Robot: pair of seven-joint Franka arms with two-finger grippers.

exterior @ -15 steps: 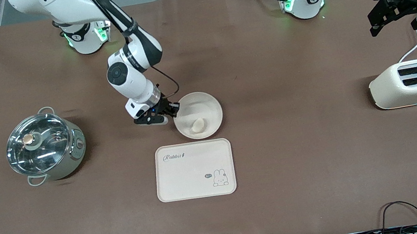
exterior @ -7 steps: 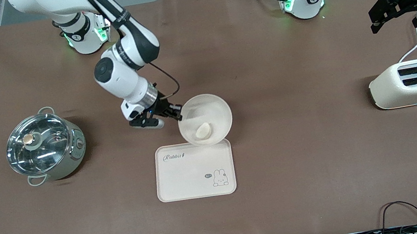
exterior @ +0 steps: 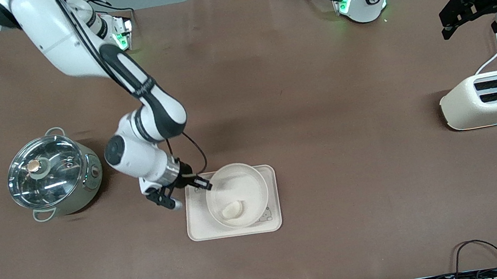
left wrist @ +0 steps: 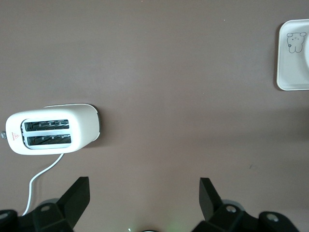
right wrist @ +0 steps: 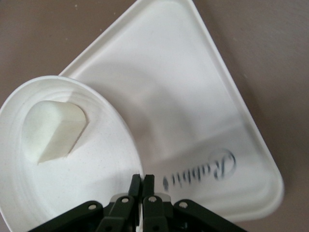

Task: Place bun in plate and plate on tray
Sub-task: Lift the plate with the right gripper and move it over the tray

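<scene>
Right gripper (exterior: 204, 186) pinches plate (exterior: 249, 184) rim over tray (exterior: 273, 200); bun (exterior: 233, 209) inside.

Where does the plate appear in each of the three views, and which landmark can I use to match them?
Front view: the plate is over the tray, its rim pinched by the right gripper, the bun in it.
Left wrist view: only a sliver of its rim shows at the right edge, over a corner of the tray.
Right wrist view: the plate is above the tray, its rim pinched.
Shared landmark: the tray.
</scene>
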